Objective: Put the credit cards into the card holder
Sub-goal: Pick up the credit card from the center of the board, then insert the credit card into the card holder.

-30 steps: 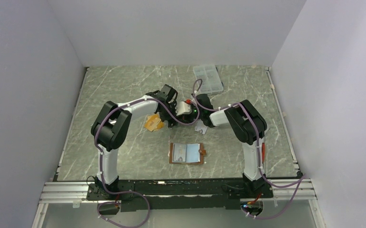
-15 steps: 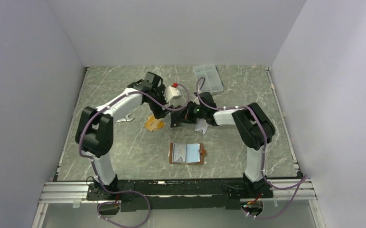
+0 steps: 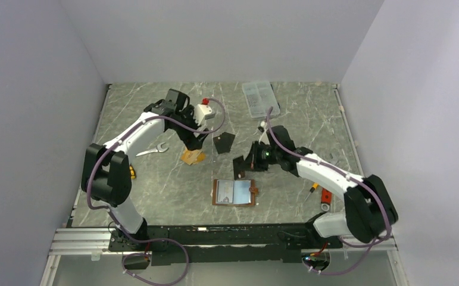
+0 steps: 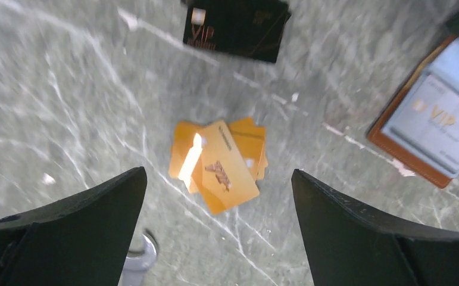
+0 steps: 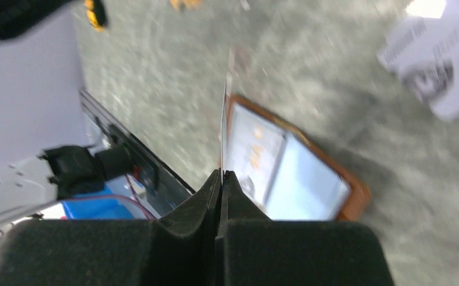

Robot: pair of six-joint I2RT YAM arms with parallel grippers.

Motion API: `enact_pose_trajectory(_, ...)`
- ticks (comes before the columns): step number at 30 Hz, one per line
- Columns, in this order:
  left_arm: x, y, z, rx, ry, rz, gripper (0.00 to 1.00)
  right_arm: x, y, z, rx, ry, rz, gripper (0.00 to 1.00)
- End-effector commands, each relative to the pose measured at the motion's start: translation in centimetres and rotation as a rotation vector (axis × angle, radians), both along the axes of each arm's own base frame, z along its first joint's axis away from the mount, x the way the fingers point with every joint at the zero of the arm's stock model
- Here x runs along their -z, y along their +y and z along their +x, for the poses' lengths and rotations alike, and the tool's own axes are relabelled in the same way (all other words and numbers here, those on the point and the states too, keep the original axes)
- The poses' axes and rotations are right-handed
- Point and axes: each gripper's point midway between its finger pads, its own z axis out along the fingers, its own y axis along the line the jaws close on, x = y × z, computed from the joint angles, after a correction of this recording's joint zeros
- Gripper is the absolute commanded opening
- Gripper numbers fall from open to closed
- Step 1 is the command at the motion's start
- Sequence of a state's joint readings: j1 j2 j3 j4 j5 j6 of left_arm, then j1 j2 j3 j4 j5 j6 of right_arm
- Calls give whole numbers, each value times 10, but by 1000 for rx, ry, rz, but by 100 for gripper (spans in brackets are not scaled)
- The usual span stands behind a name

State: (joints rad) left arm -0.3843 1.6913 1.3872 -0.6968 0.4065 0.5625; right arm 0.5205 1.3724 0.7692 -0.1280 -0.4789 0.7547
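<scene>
Grey marble table (image 3: 155,113) holds the open card holder (image 3: 215,192) near centre, where the right gripper (image 5: 222,176) pinches a credit card (image 5: 224,119) edge-on just above it, likely to slip it into a pocket, while the left gripper (image 4: 215,173) hangs spread wide over the orange cards (image 4: 218,164), apparently ready to pick.

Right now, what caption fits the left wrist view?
Open left gripper above orange cards; black card and card holder nearby.
</scene>
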Motion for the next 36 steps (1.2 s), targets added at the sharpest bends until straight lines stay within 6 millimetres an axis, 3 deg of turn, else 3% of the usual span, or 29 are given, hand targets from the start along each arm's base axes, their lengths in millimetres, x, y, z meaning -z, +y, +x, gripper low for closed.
enact_pose_trajectory(1,-20,4,-5,-37,-102,-72,99,37,-39,-55,-18,127,-171,0)
enact_pose_trajectory(3,-29,-5,-13,-26,-103,-152,100,43,-46,-66,-7,147,-182,0)
enact_pose_trajectory(6,2,-10,-25,0,71,-130,99,47,-51,-78,-9,162,-194,0)
enact_pose_trajectory(7,0,-16,-26,46,133,-126,100,50,-54,-81,-6,170,-210,0)
enact_pose_trajectory(9,17,-20,-36,57,255,-135,99,55,-59,-87,-2,190,-229,0)
enact_pose_trajectory(13,26,-32,-48,78,152,-114,99,61,-67,-95,23,203,-242,0)
enact_pose_trajectory(17,46,-50,-74,144,194,-60,99,65,-71,-100,30,202,-250,0)
enact_pose_trajectory(22,60,-63,-92,200,165,-17,99,66,-72,-100,24,196,-256,0)
enact_pose_trajectory(36,83,-68,-102,237,106,100,96,59,-57,-97,-21,164,-206,0)
